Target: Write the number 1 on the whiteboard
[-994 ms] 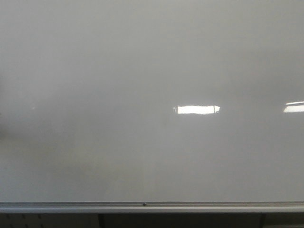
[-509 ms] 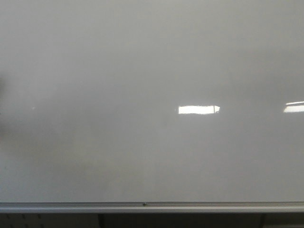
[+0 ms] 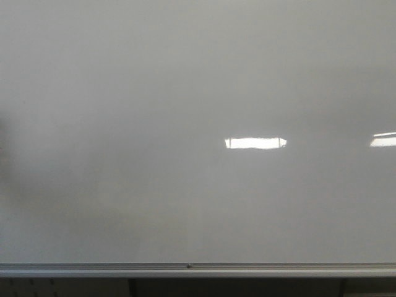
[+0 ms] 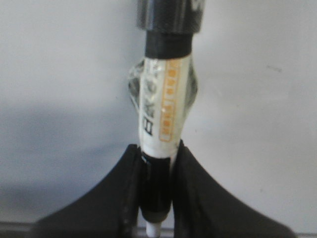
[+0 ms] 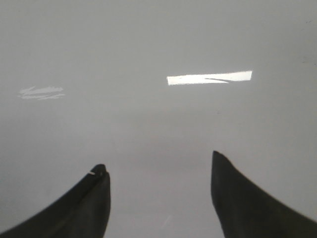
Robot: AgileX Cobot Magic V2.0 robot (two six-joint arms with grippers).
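Left gripper holds marker at whiteboard; board unmarked in front view.

Left gripper (image 4: pixel 157 198) is clamped on a white marker (image 4: pixel 161 114) with orange label, black fingers (image 4: pixel 114 198) pinching the barrel before the whiteboard (image 3: pixel 185 74). Right gripper (image 5: pixel 158 198) stands wide apart, holding nothing, facing the board. Silver rail (image 3: pixel 198 270) runs along the lower edge.

one whiteboard (image 3: pixel 185 93), one marker (image 4: pixel 161 119), two grippers (image 4: pixel 157 163) (image 5: pixel 158 173).
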